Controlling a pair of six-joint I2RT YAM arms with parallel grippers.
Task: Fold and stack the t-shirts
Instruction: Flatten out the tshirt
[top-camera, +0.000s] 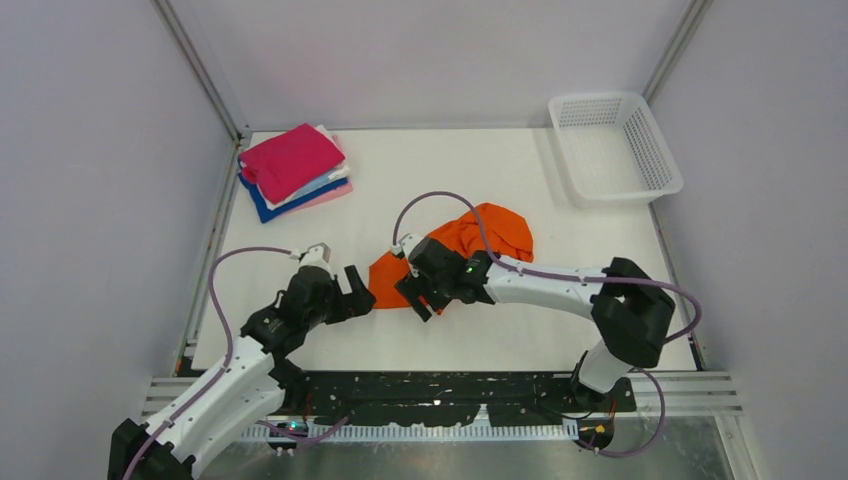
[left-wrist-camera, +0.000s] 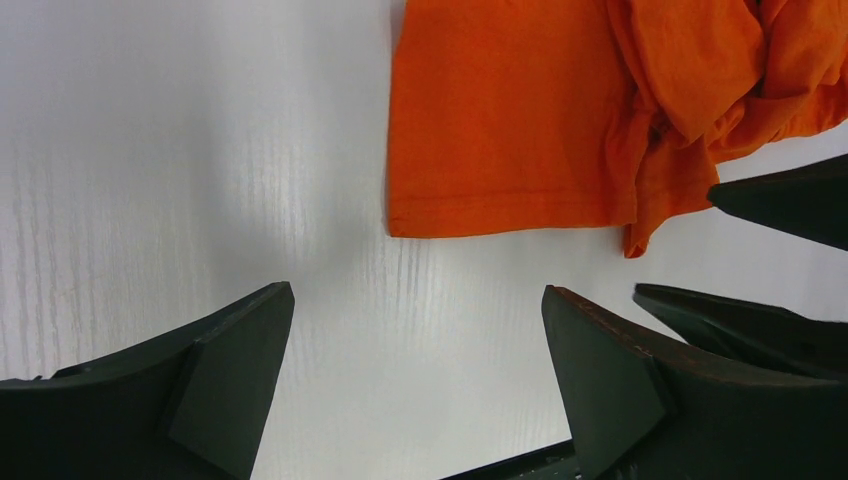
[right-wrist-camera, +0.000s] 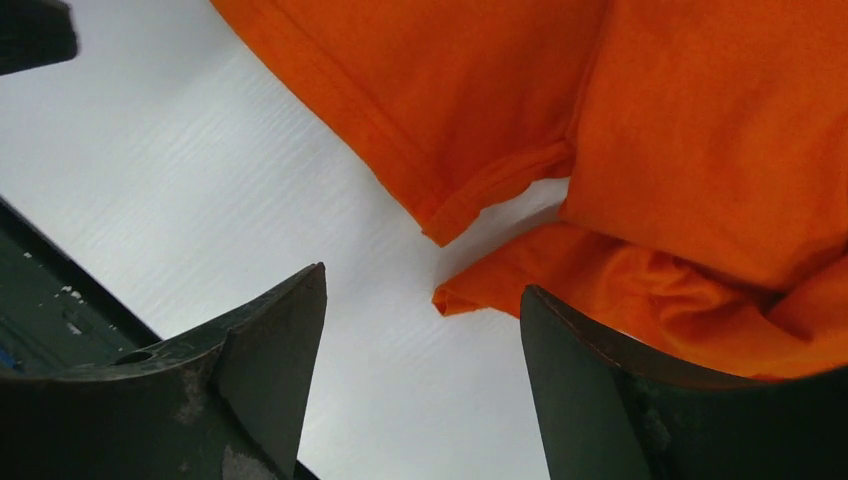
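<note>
Two wide-open end effectors face the crumpled orange t-shirt on the table: the left end effector is empty, with a flat hem just ahead of it; the right end effector holds nothing, with a hemmed corner just ahead of it. Best to pinch one layer at each hem corner, then draw apart to flatten before folding

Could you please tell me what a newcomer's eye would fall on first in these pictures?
The bright orange t-shirt lies crumpled mid-table, the largest vivid patch on the white table. The left gripper and right gripper hang at its near edge, both with jaws open. A folded stack of t-shirts, magenta on top, sits at the far left corner, and a white mesh basket at the far right.
</note>
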